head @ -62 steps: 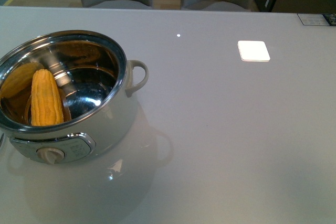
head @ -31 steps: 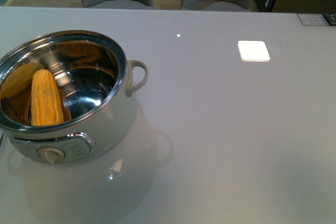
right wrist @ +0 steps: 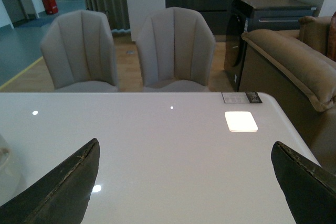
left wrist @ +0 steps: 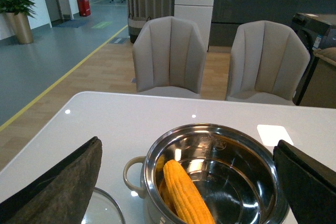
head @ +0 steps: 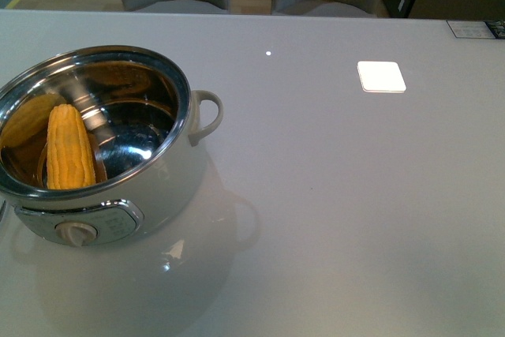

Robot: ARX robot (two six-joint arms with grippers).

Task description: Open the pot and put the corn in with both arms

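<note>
Nothing has moved since earlier: yellow corn cob lies inside lidless grey-white steel-rimmed pot on pale worktop. Left end effector and right end effector both wide open, empty. Task looks finished; next, likely retract.

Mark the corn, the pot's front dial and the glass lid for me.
corn [head: 69, 147]: front view, middle of the cob, leaning inside the pot [head: 186, 92].
front dial [head: 76, 234]: front view, centre of the knob.
glass lid [left wrist: 105, 212]: left wrist view, the visible part of its glass surface, on the table beside the pot.
</note>
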